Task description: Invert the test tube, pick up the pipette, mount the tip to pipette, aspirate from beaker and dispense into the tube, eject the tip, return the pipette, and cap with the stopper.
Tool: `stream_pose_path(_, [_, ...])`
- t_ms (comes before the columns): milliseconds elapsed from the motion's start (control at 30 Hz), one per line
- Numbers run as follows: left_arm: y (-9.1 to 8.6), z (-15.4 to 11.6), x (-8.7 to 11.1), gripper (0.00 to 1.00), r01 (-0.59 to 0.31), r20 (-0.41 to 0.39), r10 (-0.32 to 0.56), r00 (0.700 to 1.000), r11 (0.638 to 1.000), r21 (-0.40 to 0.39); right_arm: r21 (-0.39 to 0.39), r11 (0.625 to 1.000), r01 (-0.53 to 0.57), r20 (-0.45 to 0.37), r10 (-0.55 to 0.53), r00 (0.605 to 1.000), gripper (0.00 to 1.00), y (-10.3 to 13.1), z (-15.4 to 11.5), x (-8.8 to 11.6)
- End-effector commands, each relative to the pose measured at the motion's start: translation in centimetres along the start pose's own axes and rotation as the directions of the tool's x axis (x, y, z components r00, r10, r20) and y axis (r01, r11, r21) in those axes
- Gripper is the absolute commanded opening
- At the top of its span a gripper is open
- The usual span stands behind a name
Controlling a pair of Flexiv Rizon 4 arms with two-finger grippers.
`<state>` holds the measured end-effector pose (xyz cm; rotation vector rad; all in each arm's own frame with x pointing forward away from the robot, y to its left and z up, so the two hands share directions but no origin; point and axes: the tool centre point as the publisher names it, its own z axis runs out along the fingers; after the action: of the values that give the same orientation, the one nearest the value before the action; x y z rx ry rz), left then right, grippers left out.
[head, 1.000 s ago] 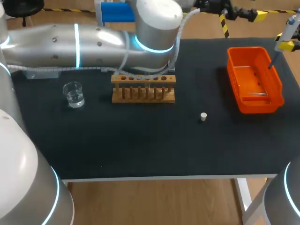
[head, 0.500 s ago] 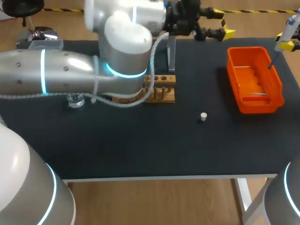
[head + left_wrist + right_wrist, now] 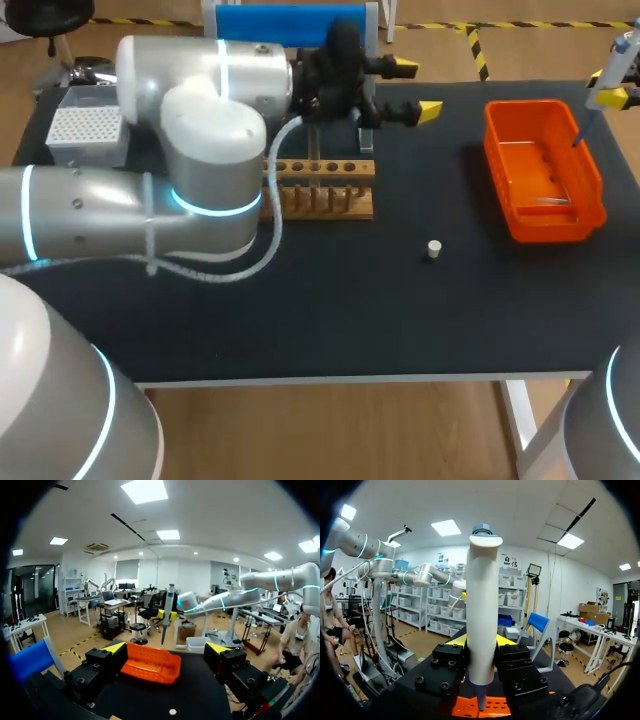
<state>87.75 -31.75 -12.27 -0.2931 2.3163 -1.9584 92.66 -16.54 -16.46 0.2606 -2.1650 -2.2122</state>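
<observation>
I note my right pincer [image 3: 481,641] clamped on the pipette [image 3: 481,605], held upright, nozzle down over the orange bin [image 3: 545,185]. The tip box [image 3: 85,135] sits well apart, past my left pincer [image 3: 416,88], which gapes wide and empty.

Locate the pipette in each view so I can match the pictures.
Head view: the pipette is at the far right edge, slanting down over the orange bin.
Left wrist view: pipette stands upright ahead of the open left gripper, above the bin.
Right wrist view: pipette is clamped upright in the right gripper, bin below.
Shared landmark: the orange bin.
</observation>
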Motion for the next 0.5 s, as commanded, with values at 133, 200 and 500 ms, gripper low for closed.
stream_pose_path(133, [1.0, -3.9, 0.4, 1.00, -0.028, -0.027, 0.033, 0.999, 0.988, 0.154, 0.003, 1.000, 0.000, -0.002, 0.000, 1.000, 0.00, 0.1, -0.1, 0.0])
stream_pose_path(200, [1.3, -4.5, 0.3, 1.00, -0.030, -0.030, 0.035, 0.999, 0.987, 0.157, 0.003, 1.000, 0.000, -0.002, 0.000, 1.000, 0.00, 0.1, -0.1, 0.0])
stream_pose_path(500, [2.4, -6.0, 1.0, 1.00, -0.030, -0.005, 0.031, 1.000, 0.985, 0.168, 0.003, 1.000, 0.000, -0.002, 0.000, 1.000, 0.00, 0.1, -0.1, 0.0])
